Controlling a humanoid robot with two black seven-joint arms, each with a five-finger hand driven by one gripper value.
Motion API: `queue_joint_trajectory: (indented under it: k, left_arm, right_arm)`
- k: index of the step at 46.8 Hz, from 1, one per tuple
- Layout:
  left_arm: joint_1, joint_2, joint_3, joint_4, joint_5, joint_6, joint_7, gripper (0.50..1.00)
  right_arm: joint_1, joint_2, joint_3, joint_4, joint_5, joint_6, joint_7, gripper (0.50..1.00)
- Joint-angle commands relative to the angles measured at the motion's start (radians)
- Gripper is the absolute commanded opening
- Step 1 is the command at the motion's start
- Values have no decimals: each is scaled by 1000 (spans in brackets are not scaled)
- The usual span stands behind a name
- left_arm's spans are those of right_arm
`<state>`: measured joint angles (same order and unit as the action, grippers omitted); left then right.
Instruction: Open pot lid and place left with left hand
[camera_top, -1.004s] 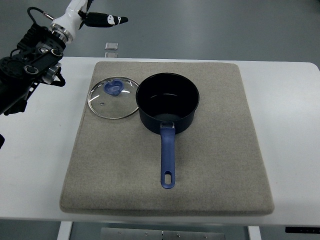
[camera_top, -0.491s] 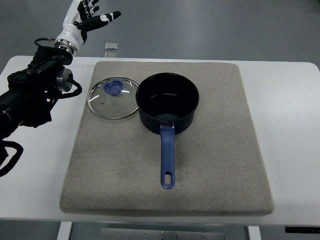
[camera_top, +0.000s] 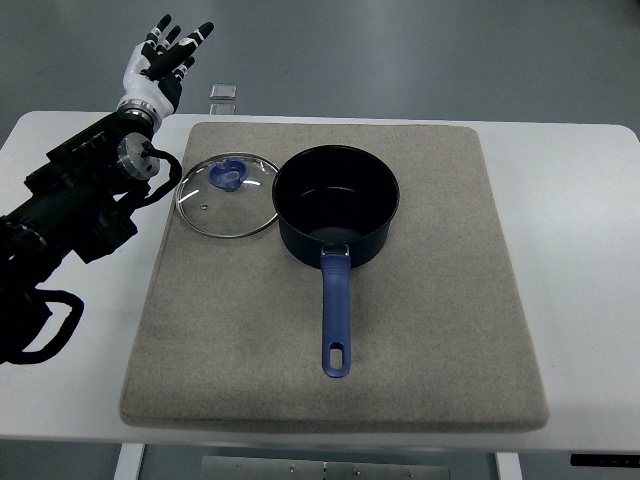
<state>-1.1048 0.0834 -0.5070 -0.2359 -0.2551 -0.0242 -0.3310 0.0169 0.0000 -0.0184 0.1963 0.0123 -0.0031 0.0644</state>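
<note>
A dark blue pot (camera_top: 336, 205) with a long blue handle (camera_top: 336, 320) stands uncovered on the grey mat (camera_top: 420, 330). Its glass lid (camera_top: 228, 195), with a blue knob (camera_top: 227, 176), lies flat on the mat just left of the pot, touching its rim. My left hand (camera_top: 165, 55) is raised beyond the table's far left edge, fingers spread and holding nothing. Its black forearm (camera_top: 85, 200) crosses the table's left side. The right arm is out of view.
The mat covers most of the white table (camera_top: 570, 200). A small clear block (camera_top: 223, 92) sits at the table's far edge, just right of my left hand.
The left arm has swung in over the table's left side. The hand has turned from pointing right to pointing up, fingers fanned out. Lid and pot have stayed put.
</note>
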Motion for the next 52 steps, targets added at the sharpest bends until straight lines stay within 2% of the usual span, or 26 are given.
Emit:
queue_joint_trajectory:
  k: [1,19,52]
  left_arm:
    - [5,-1,-54,1,-3,-6,0,990]
    - [6,-2,-119,46,-52,-48,-3,990]
    - [13,-24,-103,46,-38,-48,-26,990]
  right_arm:
    - [0,0,0,0,0,0,0,917]
    - [0,0,0,0,0,0,0,917]
    - [0,0,0,0,0,0,0,917]
